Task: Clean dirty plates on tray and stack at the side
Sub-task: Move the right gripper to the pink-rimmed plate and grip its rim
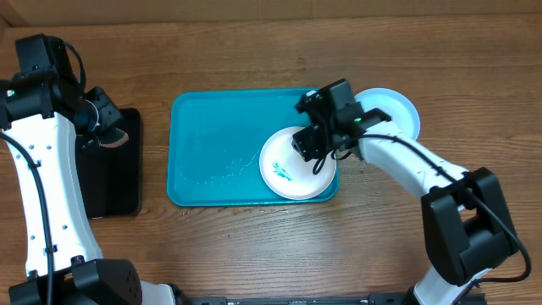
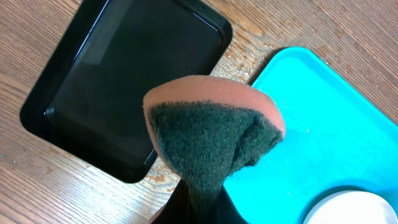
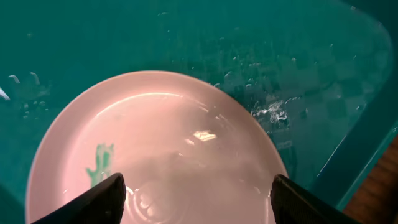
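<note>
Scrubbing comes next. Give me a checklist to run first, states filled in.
1. The white plate lies in the tray: ok.
2. The left gripper is shut on the sponge: ok.
3. The sponge is over the white plate: not ok, it hangs by the black tray.
4. The right gripper steadies the plate: not ok, jaws open above it.
5. The green smear is cleaned off: not ok.
6. The light blue plate, beside the tray, is clean: cannot tell.
</note>
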Robot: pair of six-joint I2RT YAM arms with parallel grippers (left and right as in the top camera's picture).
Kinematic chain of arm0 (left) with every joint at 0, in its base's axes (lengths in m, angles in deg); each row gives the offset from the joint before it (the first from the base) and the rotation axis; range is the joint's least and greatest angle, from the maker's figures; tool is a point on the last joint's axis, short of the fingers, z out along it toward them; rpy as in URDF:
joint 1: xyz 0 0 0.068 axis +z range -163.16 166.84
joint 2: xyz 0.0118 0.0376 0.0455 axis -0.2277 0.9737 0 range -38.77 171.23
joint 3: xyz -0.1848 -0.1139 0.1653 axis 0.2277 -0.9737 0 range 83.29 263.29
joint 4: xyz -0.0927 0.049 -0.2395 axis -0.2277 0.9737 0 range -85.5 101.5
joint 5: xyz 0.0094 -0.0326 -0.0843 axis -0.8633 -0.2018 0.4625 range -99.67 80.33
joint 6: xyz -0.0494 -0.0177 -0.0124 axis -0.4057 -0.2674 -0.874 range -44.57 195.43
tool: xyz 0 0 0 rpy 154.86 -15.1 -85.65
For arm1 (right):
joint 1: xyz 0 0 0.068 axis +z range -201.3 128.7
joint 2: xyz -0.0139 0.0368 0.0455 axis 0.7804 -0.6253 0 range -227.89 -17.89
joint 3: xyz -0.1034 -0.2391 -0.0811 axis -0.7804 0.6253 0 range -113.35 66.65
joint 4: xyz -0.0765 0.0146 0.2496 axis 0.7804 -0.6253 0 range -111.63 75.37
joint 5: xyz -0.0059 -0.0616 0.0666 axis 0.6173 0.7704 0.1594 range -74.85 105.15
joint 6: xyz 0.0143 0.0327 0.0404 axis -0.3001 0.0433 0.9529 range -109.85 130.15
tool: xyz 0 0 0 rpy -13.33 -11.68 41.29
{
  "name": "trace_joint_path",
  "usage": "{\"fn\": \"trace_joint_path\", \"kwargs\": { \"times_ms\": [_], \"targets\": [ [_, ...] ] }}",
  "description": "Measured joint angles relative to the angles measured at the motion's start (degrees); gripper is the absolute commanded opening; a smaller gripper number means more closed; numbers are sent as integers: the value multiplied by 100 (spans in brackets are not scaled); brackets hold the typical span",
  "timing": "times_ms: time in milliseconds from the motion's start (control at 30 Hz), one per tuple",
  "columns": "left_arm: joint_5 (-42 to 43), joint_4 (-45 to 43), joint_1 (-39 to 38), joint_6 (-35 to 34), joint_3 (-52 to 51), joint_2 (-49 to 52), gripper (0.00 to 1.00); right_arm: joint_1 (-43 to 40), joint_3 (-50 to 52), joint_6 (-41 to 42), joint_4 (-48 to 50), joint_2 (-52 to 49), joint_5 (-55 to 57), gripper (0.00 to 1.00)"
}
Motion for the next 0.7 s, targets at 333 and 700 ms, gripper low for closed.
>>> {"fn": "trace_joint_path", "kwargs": {
  "times_ms": [333, 700],
  "targets": [
    [63, -2, 0, 0, 0, 0, 4, 57, 0, -710, 190, -74, 866, 87],
    [138, -2, 0, 0, 0, 0, 4, 50, -2, -883, 345, -697, 671, 57]
  ]
}}
